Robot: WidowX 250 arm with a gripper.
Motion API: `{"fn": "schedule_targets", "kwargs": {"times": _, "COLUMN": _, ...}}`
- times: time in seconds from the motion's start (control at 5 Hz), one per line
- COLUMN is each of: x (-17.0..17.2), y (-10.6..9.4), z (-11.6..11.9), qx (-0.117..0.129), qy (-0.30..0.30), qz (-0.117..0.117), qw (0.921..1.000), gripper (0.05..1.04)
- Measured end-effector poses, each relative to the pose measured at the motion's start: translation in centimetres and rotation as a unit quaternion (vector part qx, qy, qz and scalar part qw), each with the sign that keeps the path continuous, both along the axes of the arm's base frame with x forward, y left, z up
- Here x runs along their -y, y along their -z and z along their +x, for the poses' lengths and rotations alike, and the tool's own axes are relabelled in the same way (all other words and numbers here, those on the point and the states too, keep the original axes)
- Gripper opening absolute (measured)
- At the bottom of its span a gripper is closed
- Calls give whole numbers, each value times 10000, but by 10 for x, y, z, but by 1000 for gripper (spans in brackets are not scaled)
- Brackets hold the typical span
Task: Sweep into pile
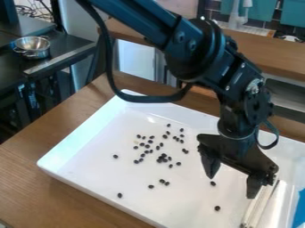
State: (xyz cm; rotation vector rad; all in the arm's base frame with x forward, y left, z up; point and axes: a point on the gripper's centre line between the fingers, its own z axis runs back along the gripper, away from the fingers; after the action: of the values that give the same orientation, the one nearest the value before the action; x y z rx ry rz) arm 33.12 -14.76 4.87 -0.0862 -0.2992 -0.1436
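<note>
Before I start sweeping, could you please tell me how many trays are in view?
1: the white tray sits on the wooden table, beneath the gripper, with black beans scattered across it. The arm may hide another.

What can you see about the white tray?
The tray is white, smooth and shiny, perhaps plastic, with a flat floor and low, sloping walls. It rests flat on the brown wooden table. Small black beans lie scattered on its floor, and thin white sticks and something blue are at its right side. Its right end runs out of view.
</note>
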Motion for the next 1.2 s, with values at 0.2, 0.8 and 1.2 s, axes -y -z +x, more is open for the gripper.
{"fn": "schedule_targets", "kwargs": {"times": 0.2, "x": 0, "y": 10, "z": -2, "qx": -133, "qy": -13, "qz": 40, "qw": 9999, "gripper": 999}}
{"fn": "schedule_targets", "kwargs": {"times": 0.8, "x": 18, "y": 9, "z": 16, "qx": 17, "qy": -74, "qz": -200, "qw": 9998, "gripper": 999}}
{"fn": "schedule_targets", "kwargs": {"times": 1.2, "x": 29, "y": 19, "z": 23, "qx": -125, "qy": -113, "qz": -178, "qw": 9997, "gripper": 1000}}
